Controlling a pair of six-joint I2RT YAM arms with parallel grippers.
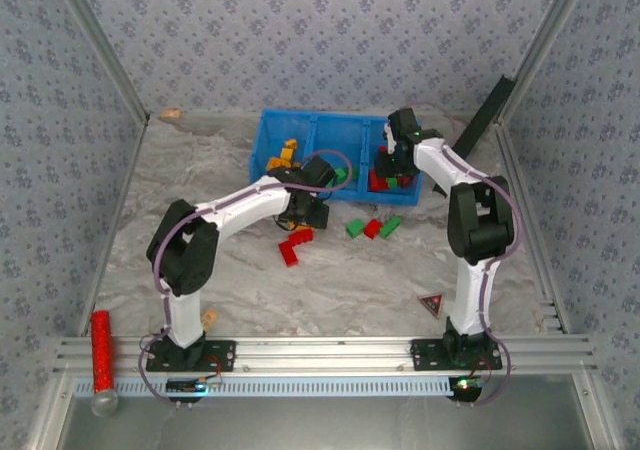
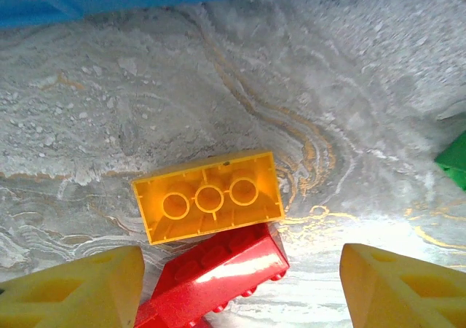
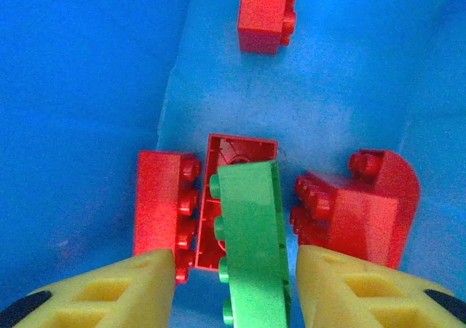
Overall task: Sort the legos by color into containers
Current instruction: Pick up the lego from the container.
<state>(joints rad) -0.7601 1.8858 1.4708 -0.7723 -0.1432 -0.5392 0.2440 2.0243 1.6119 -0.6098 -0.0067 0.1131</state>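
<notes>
Close range cuts much off: in the right wrist view the near end of a green brick point(image 3: 251, 226) runs out of the frame's bottom edge, and whether the right hand point(image 3: 237, 259) clamps it or merely straddles it cannot be told. In the left wrist view a second green brick point(image 2: 455, 160) is only a corner at the right edge. The green brick lies tilted between the right hand's fingers point(image 3: 109, 291), across an upturned red brick point(image 3: 237, 149) at centre frame, inside the right compartment point(image 1: 405, 195) of the blue tray point(image 1: 270, 135); more red bricks point(image 3: 156, 204) flank it. The left hand point(image 2: 244, 259) is released, its fingers point(image 2: 73, 291) wide apart at the lower corners. An orange-yellow brick point(image 2: 209, 194) lies underside up on the marbled surface point(image 2: 328, 73) just above the gap, touching a glossy red brick point(image 2: 211, 277) that lies between the fingers, nearer the lower-left one. Overhead, loose legos point(image 1: 372, 228) lie mid-frame below the tray; a triangular piece point(image 1: 432, 304) sits lower right, a red glittery cylinder point(image 1: 101, 350) lower left.
</notes>
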